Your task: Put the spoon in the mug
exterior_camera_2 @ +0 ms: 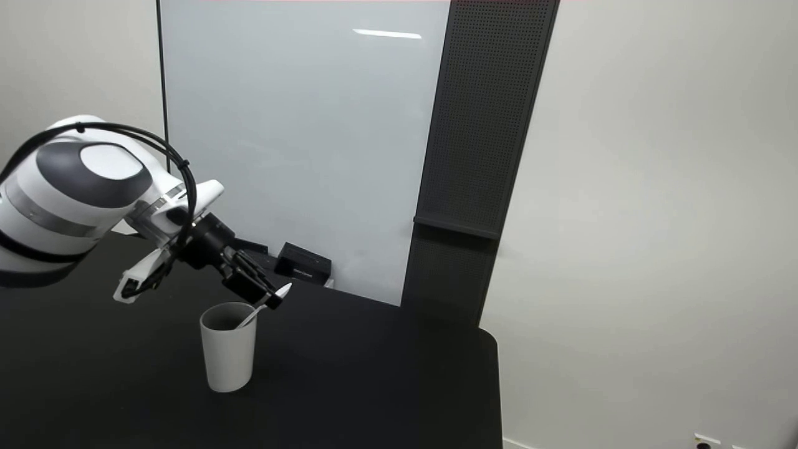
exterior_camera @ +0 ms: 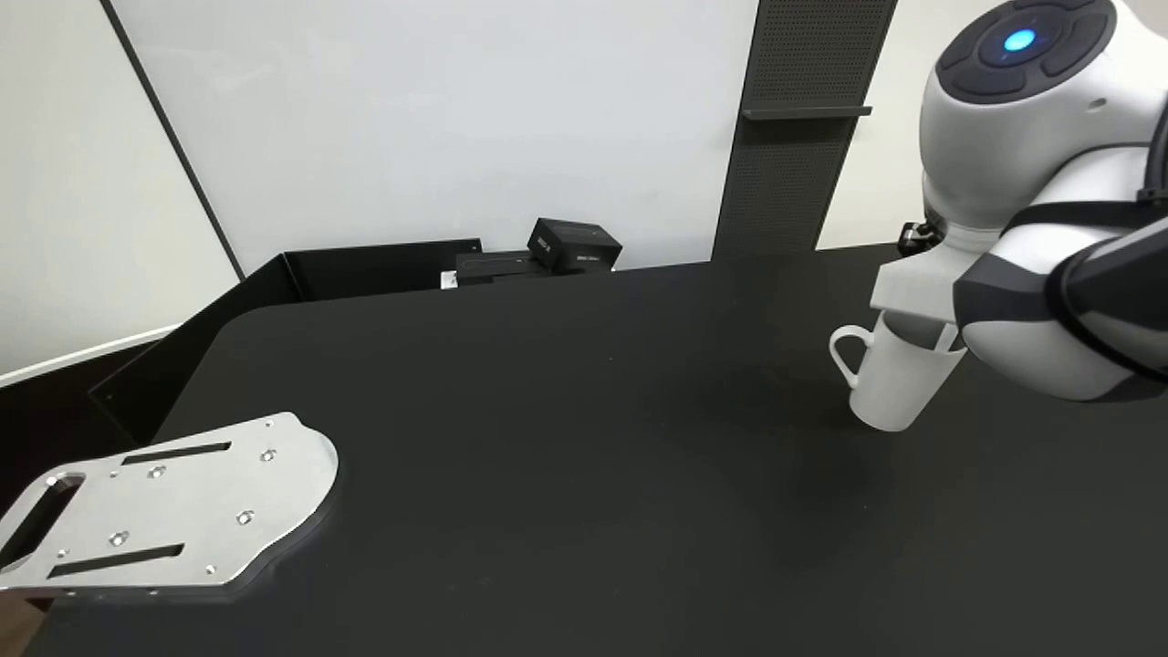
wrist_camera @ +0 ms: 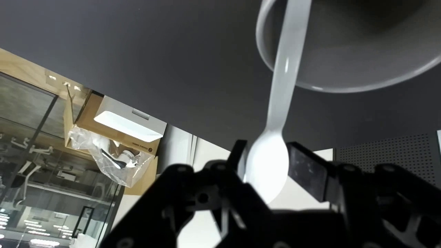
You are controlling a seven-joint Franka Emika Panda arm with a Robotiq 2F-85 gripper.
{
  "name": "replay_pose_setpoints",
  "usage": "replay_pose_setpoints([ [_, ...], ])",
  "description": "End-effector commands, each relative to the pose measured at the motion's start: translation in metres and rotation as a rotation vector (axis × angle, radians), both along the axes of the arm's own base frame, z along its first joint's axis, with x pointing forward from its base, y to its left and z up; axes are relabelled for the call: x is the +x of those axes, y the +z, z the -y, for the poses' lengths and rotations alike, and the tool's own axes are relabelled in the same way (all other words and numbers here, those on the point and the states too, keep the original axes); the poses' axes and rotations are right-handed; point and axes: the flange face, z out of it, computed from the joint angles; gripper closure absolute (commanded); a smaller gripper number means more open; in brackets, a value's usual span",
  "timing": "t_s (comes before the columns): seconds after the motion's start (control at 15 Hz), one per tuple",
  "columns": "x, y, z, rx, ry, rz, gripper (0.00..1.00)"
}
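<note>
Behind the smooth black bench [exterior_camera: 547, 511] I see a pale wall panel [exterior_camera: 456, 128] with a soft sheen. Working rightward in an exterior view, a flat metal plate [exterior_camera: 192, 497] sits at the bench's edge, well to the left of the hand [wrist_camera: 267, 151]; it is silvery, slotted and drilled, with one rounded end. Nearer the hand, past the bench's far edge, are crisp-cornered black boxes [exterior_camera: 575, 246], then a dark strip of perforated board [exterior_camera: 789, 173]. Next comes the mug [exterior_camera: 899, 379], plain, white and smooth-sided, its loop handle turned left; it stands on the bench just below the hand. My white-and-grey arm [exterior_camera: 1013, 146] bulks above it and hides the hand from that angle.

Through the wrist view, again from the left, a brown carton [wrist_camera: 86, 119] with crinkled clear plastic [wrist_camera: 120, 170] shows beyond the bench, left of the hand. At the centre I have the dark fingers [wrist_camera: 306, 172] pinching the rounded bowl of the spoon [wrist_camera: 287, 62]. White, slim and slightly shiny, it slants down from the hand, handle reaching into the mug's round mouth. Whether that handle touches the rim, I cannot tell.
</note>
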Motion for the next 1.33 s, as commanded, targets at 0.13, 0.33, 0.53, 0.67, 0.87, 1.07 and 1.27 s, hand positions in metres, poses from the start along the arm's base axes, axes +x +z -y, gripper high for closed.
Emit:
replay_pose_setpoints([
  [0.13, -0.003, -0.018, -0.002, 0.004, -0.015, -0.038, 0.73],
  [0.33, -0.004, -0.021, -0.005, 0.011, -0.014, -0.048, 0.33],
  [0.53, -0.003, -0.020, -0.006, 0.011, -0.012, -0.046, 0.13],
  [0.67, -0.001, -0.013, -0.007, 0.013, -0.009, -0.033, 0.01],
  [0.87, 0.004, 0.000, -0.007, 0.023, -0.008, -0.012, 0.00],
  [1.07, 0.007, 0.017, -0.001, 0.067, -0.002, -0.040, 0.00],
  [1.27, 0.006, 0.030, 0.006, 0.132, 0.061, -0.150, 0.00],
])
